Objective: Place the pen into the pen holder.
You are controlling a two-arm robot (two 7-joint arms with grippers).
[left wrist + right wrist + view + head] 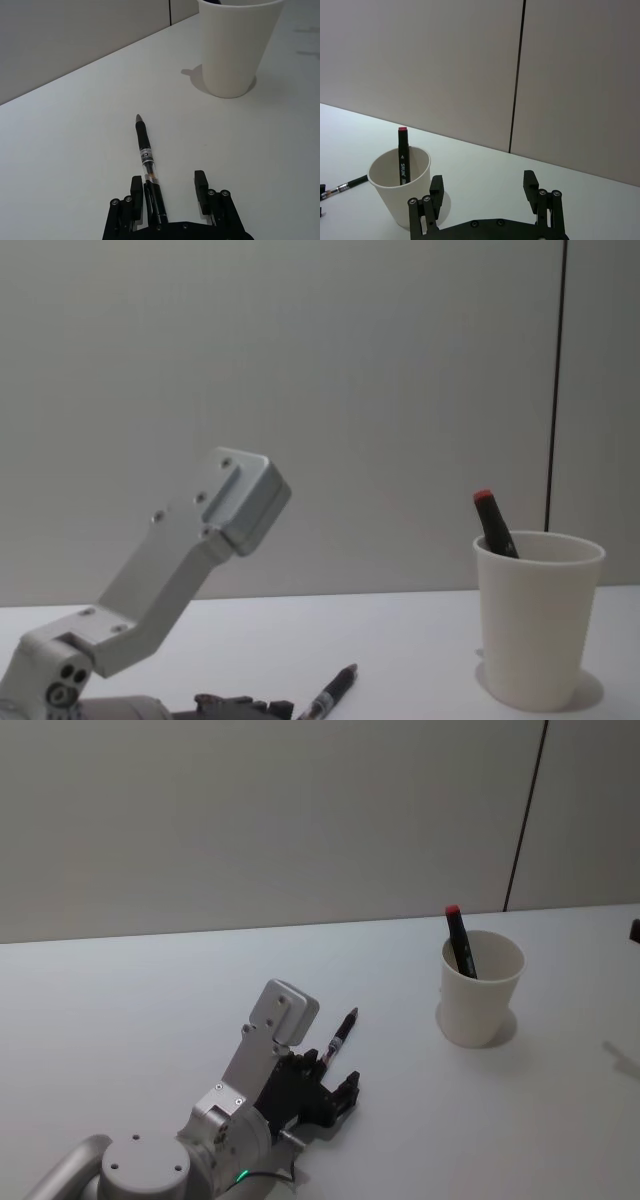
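pen (146, 160) on the table (75, 150) between spread fingers (200, 182) of the left gripper (168, 180), right gripper (484, 180) likewise spread beside the pen holder (390, 200)

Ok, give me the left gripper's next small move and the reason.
Probably close the left gripper on the pen: its open fingers straddle the pen's back end, which lies flat on the table, so nothing is held yet. The cup stands ahead; the right gripper hangs open near it.
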